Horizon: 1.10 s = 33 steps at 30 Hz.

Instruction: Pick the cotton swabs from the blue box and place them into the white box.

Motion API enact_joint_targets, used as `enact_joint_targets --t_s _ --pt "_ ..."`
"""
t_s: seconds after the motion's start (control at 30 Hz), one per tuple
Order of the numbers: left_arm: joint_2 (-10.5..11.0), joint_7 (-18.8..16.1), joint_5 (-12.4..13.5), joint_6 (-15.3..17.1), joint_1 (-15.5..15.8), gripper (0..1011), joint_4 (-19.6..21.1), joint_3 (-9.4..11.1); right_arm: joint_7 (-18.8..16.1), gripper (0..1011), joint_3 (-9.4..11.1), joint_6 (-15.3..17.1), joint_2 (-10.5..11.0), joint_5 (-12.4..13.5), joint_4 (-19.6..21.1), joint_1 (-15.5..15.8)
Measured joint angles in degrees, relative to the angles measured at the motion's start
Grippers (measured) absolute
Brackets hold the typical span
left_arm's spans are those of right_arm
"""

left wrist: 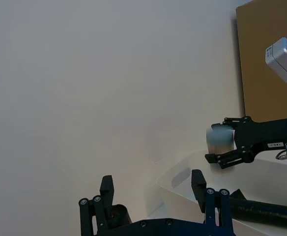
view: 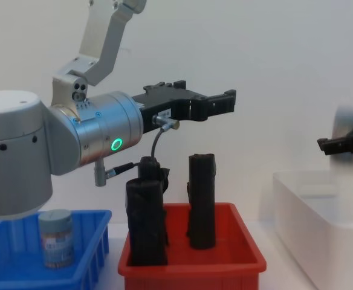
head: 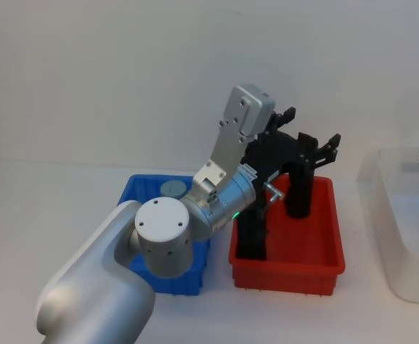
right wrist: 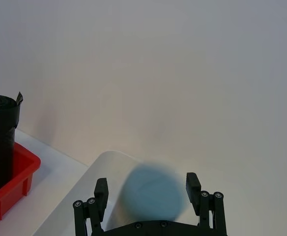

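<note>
Plain pale wall is seen behind a white worktop [head: 52, 193], on which three bins are set in a row. At the robot's right, the white box [view: 309, 211] stands tallest. A red bin [head: 288, 247] with tall black rolls [view: 202, 199] is placed in the middle, and the blue box [head: 141, 193] lies at the left, just beside the red bin.

The left tool [view: 216, 99] is held high above the red bin, its fingers spread and nothing between them. The right tool [left wrist: 227, 147] is raised over the white box and has just let go of a tub of cotton swabs [right wrist: 152, 191], whose blue-grey lid is seen between the fingers [right wrist: 193, 184] in the right wrist view.

The step in hand is judged to be the placing. For it to be done well, the tub should land well inside the walls of the white box and clear of the rim, and not be tipped or bounced out.

One more tub [view: 55, 237] is left upright in the blue box, well apart from both tools and partly hidden behind the left arm in the head view.
</note>
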State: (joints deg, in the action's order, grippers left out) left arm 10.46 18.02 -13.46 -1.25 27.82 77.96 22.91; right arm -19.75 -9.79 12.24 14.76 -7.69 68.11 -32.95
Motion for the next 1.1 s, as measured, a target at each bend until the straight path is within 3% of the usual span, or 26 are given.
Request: enact_joint_targets --t_s 1.1 --pt "0.0 0.0 0.0 0.0 0.0 1004 0.0 0.0 -0.3 1002 -0.1 0.2 -0.1 -0.1 -0.1 -0.3"
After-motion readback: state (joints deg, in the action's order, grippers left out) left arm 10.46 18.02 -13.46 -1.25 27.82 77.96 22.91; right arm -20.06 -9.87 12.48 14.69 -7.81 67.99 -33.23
